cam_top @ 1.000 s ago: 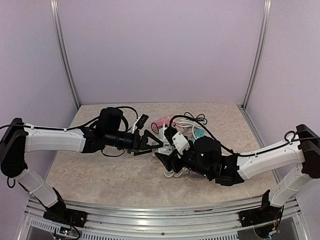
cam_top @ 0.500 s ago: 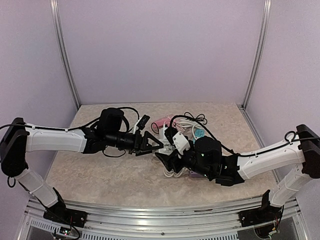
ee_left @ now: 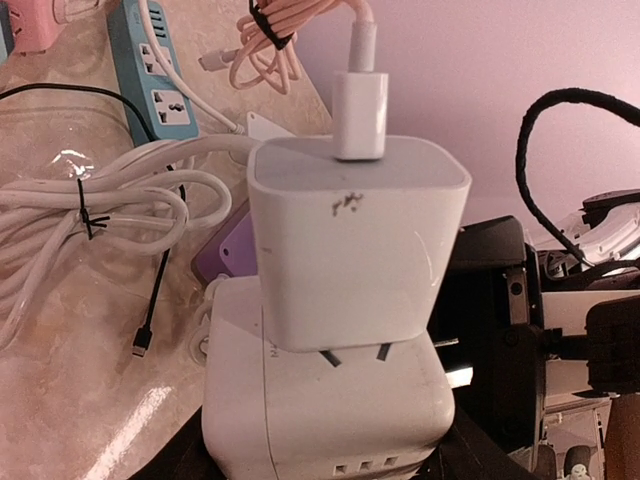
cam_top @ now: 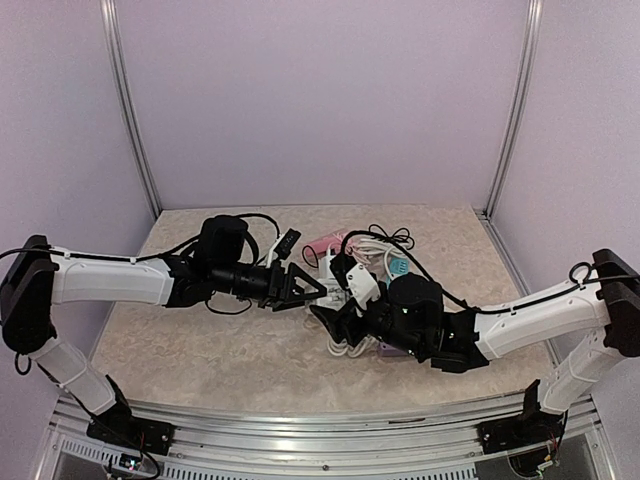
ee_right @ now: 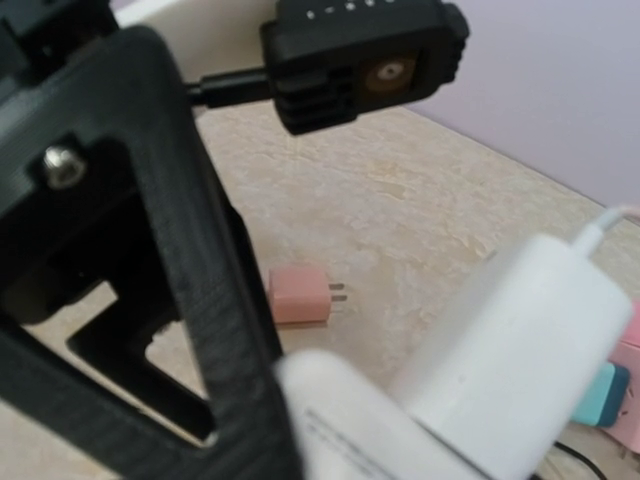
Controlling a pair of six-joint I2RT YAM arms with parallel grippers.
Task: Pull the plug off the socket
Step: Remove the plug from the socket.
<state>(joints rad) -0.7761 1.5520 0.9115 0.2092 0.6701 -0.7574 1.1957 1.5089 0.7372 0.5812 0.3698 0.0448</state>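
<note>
A white plug (ee_left: pixel 360 240) with a cable rising from its top sits in a white socket block (ee_left: pixel 320 400). Two slanted slots of the block show beside the plug's base. Plug and block hang above the table. My right gripper (cam_top: pixel 335 318) is shut on the socket (cam_top: pixel 343 303) from the right, and its own fingers are hidden in the right wrist view. My left gripper (cam_top: pixel 318 290) reaches in from the left, with a black finger (ee_right: pixel 200 300) against the socket (ee_right: pixel 360 420). Its dark jaws flank the block's near end. Their tips are hidden, so contact is unclear. The plug (ee_right: pixel 520 350) points away from it.
On the table behind lie a blue power strip (ee_left: pixel 160 85), a bundled white cable (ee_left: pixel 90 200), pink looped cables (ee_left: pixel 290 30), a purple block (ee_left: pixel 225 255) and a thin black lead (ee_left: pixel 145 340). A loose pink charger (ee_right: pixel 298 295) lies on the marble top.
The left gripper's jaws have narrowed around the socket block and edged slightly right. The right arm and the raised socket with its plug have stayed still.
</note>
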